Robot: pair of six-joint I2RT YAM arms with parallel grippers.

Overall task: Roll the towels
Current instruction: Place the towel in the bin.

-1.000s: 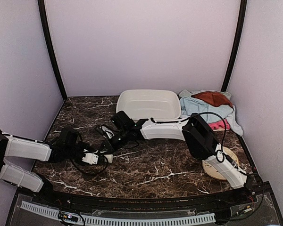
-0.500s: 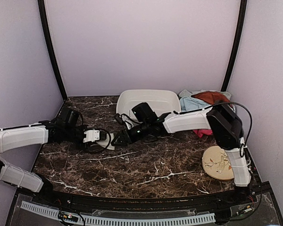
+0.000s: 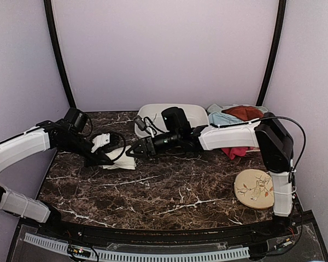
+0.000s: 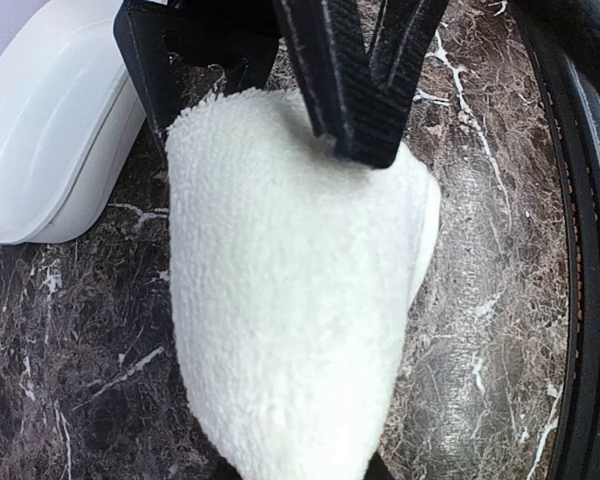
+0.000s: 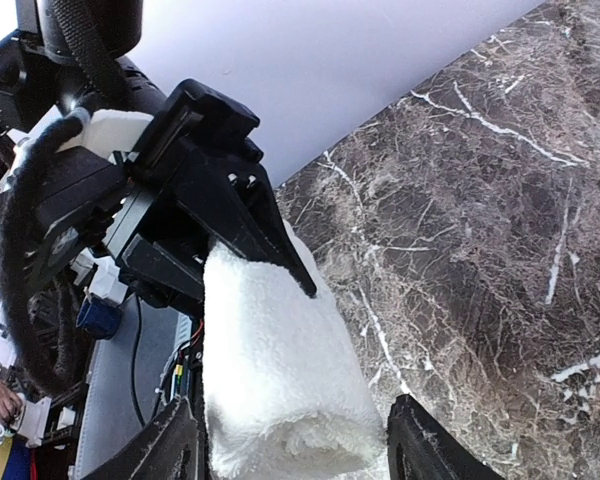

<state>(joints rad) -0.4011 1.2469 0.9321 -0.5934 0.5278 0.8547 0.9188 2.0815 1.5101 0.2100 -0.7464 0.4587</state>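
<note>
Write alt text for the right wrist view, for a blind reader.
A rolled cream-white terry towel, its far end pinched by the black left claw, over a dark marble table. The right claw stands open, one finger either side of the roll's near end.

Thick terry cloth on the cream-white towel (image 4: 290, 300), soft, fuzzy and matt (short loops well seen from the left wrist). Dark brown marble look on the table (image 3: 180, 191), white veins, smooth, a little glossy. Smooth white plastic on the basin (image 4: 50, 130), with soft shine. Matt black plastic, ribbed, on the fingers (image 4: 345, 90) of the left gripper (image 4: 265, 125). Soft matt cloth also in the pile of towels (image 3: 240, 117). Smooth beige face on the round disc (image 3: 254, 188); material not possible to tell.
</note>
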